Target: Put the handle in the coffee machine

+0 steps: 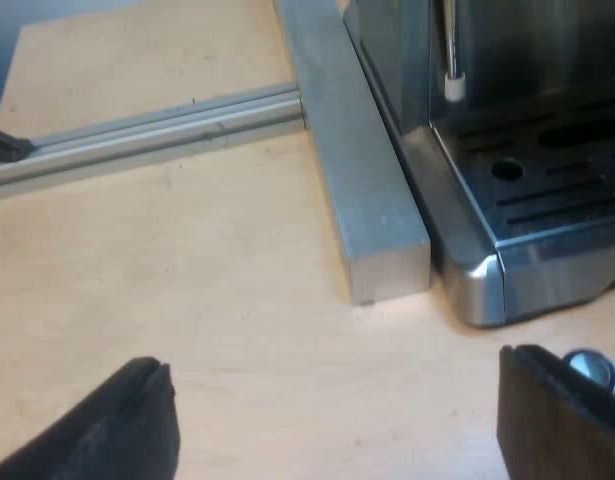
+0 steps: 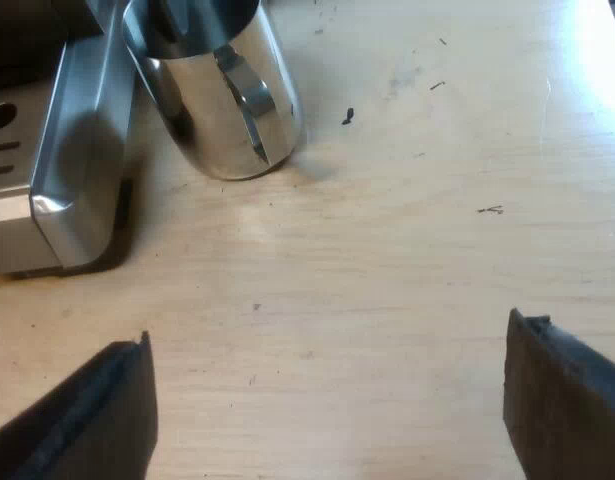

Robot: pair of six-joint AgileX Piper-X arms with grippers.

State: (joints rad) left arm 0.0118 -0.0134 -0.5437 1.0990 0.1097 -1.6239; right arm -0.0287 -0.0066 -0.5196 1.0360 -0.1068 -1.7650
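Now: left gripper and right gripper hang over the surface, both spread wide, near the machine

Seen from the left wrist, the left gripper hangs over bare light wood. Its two black fingers are spread far apart, with nothing between them. Beyond them stands one steel corner of the machine. It shows a slotted drip tray and, above the tray, a thin steam wand ending in a white tip. A square metal bar lies flat on the surface along the machine's side, just beside it. The bar's cut end sits near the machine's corner. A grooved metal rail meets the bar at a right angle and runs off across the wood, with an edge of the surface beyond it. A small round metal thing shows just beside one finger; what it is cannot be told.

Seen from the right wrist, the right gripper also hangs over the wood. Its fingers are spread wide and hold nothing. Beyond them is another steel corner of the machine. Just beside that corner a shiny steel jug stands on the surface, its curved grip turned toward the gripper. A few small dark specks lie on the wood near the jug.
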